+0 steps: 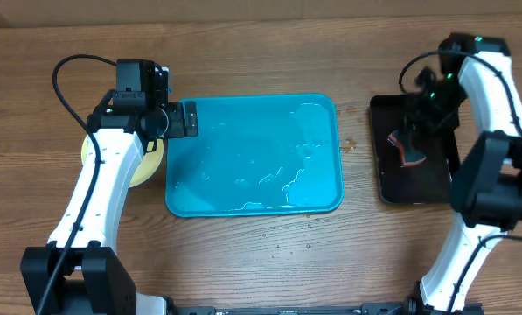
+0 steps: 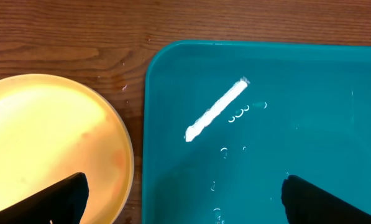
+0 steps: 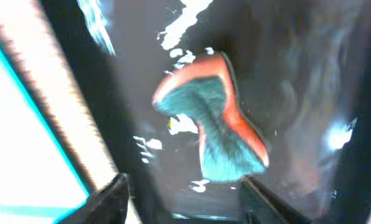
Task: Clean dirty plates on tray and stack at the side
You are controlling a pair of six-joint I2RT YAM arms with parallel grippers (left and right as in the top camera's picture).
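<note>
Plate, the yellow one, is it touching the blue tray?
Apart. The left wrist view shows a thin strip of bare table between the plate and the tray.

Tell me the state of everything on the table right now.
Turquoise tray: wet, no plates on it.
Yellow plate: on the table beside the tray's left edge, right way up.
Black tray: wet, holding the sponge.
Sponge: lying loose on the black tray.
Left end effector: open, empty.
Right end effector: open, above the sponge.
</note>
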